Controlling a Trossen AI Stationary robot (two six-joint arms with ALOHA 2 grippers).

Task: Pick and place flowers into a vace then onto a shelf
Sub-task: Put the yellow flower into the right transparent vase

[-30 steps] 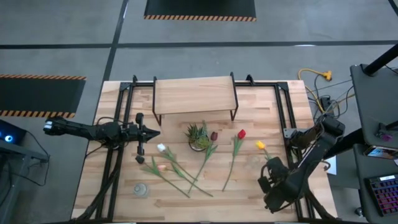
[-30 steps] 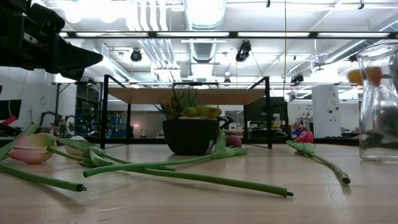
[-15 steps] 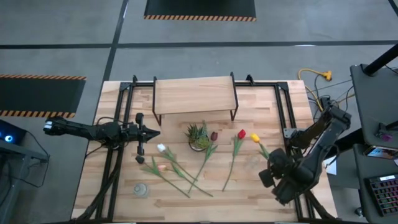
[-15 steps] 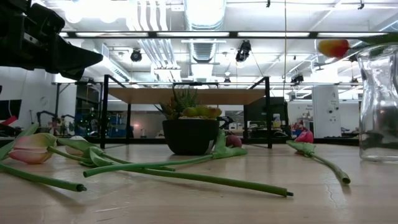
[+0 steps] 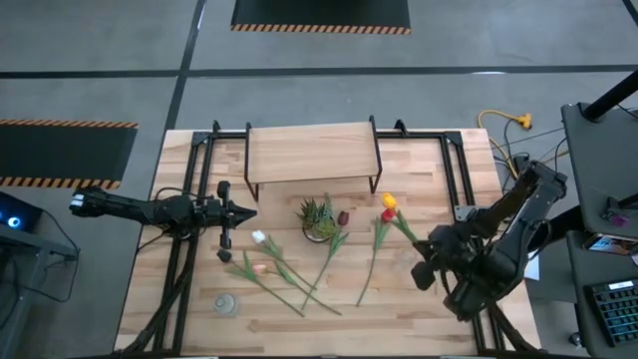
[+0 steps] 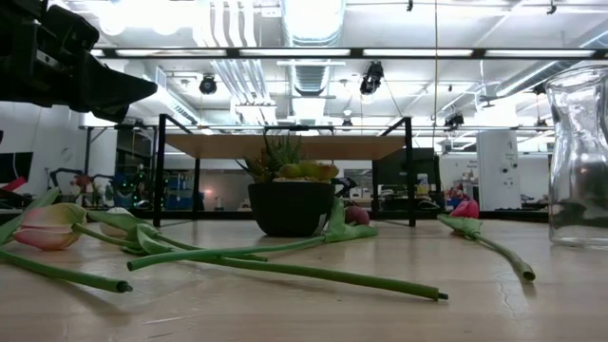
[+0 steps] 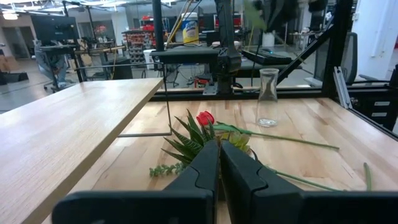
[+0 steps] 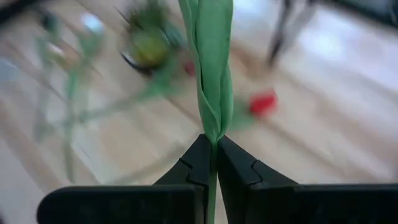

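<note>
My right gripper (image 5: 427,247) (image 8: 212,149) hovers over the table's right part, shut on a yellow tulip (image 5: 389,201). The tulip's head points toward the shelf (image 5: 311,153), a light-wood board on black legs at the far side. On the tabletop lie a red tulip (image 5: 387,214), a maroon one (image 5: 343,217), a white one (image 5: 258,237) and a pink one (image 6: 43,228). The empty glass vase (image 6: 579,142) (image 7: 267,98) stands upright near my right arm. My left gripper (image 5: 246,211) (image 7: 219,155) waits shut and level at the left. My right gripper pinches the yellow tulip's green stem, wrapped in a leaf (image 8: 212,134), between its two fingers. The fingers slant down from the table's right side. The tulip is lifted clear and runs on from the fingers toward the far left, its head (image 5: 389,201) above the red tulip.
A small spiky plant in a dark pot (image 5: 318,221) stands in front of the shelf among the lying stems. A small round clear thing (image 5: 226,304) sits near the front left. Black frame rails (image 5: 459,179) run along both sides of the table.
My right gripper has risen and turned at the wrist, staying shut on the stem. The yellow tulip has swung with it. Its head has gone from beside the vase toward the far edge and left, out of the low view, ending over the red tulip's head.
</note>
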